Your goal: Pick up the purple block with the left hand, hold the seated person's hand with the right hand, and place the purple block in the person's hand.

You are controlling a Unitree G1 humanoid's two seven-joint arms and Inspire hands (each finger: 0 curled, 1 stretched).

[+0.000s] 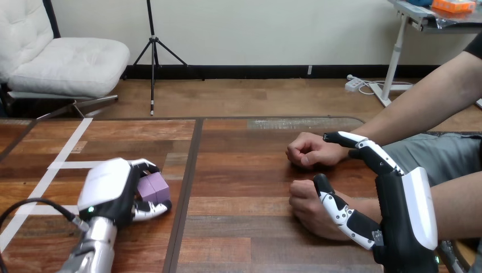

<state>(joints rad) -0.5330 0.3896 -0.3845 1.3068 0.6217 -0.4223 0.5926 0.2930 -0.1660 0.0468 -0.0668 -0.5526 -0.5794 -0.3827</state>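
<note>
Right hand (401,227) spread, thumb above the person's nearer fist (307,209); left hand (108,190) clasps pale-purple block (153,189).

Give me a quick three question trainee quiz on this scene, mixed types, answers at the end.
1. True or false: the purple block lies in the person's open palm.
2. The left hand is: A) flat beside the block, B) curled round the block, C) touching the person.
3. Fill in: the person's nearer hand and farther hand are both closed into ____.
Key: 1 false; 2 B; 3 fists.
</note>
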